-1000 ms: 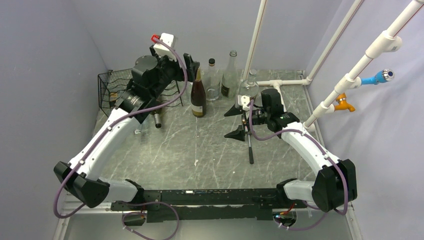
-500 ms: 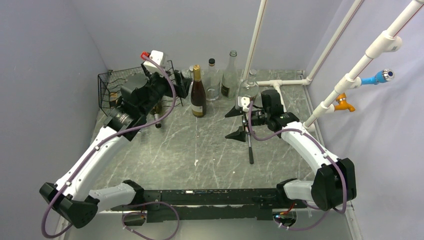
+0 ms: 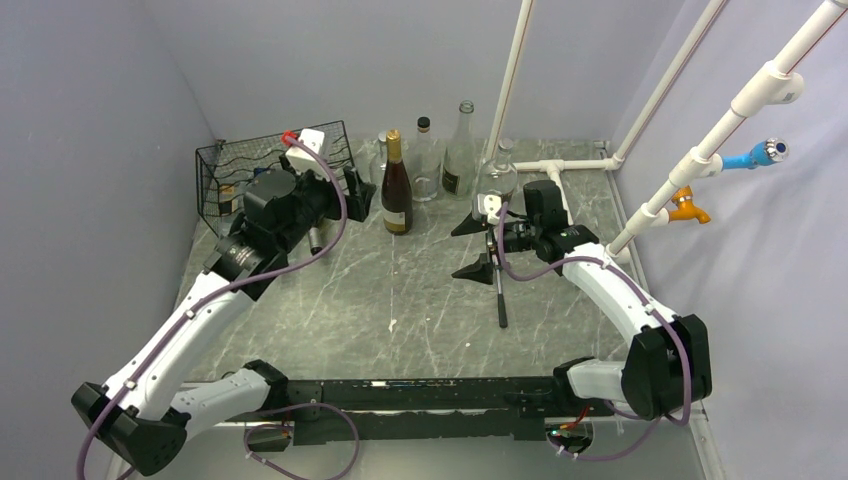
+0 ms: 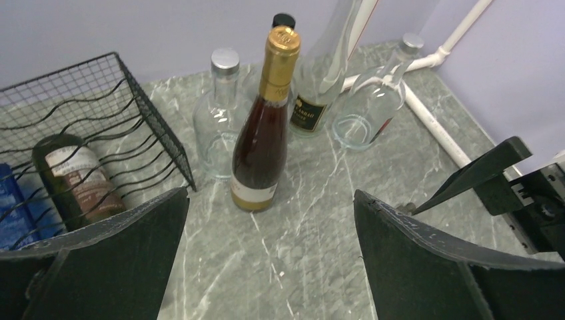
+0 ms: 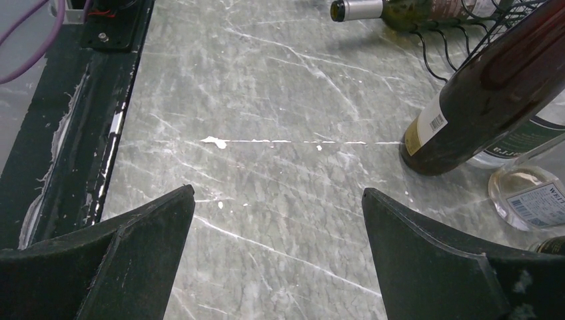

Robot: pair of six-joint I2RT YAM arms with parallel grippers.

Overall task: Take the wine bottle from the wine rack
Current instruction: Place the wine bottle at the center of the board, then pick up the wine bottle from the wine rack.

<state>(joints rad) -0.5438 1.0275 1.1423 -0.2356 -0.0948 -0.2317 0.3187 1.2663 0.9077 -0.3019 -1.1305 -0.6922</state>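
The black wire wine rack (image 3: 225, 170) stands at the back left; it also shows in the left wrist view (image 4: 100, 113). A green wine bottle (image 4: 73, 177) lies in it, its neck poking out towards the front (image 3: 315, 238), (image 5: 373, 9). A dark bottle with a gold cap (image 3: 397, 190) stands upright on the table just right of the rack (image 4: 261, 147), (image 5: 490, 100). My left gripper (image 3: 357, 192) is open and empty between rack and dark bottle (image 4: 270, 260). My right gripper (image 3: 470, 245) is open and empty at mid table (image 5: 278, 193).
Four clear glass bottles (image 3: 425, 160), (image 3: 460, 150), (image 3: 497, 172) stand behind the dark bottle. A thin black rod (image 3: 499, 295) lies on the table under the right gripper. White pipes (image 3: 580, 162) run along the back right. A blue thing (image 4: 13, 200) lies in the rack.
My left gripper has moved down and a little to the left beside the rack. The dark bottle stays upright. The right arm has not moved.
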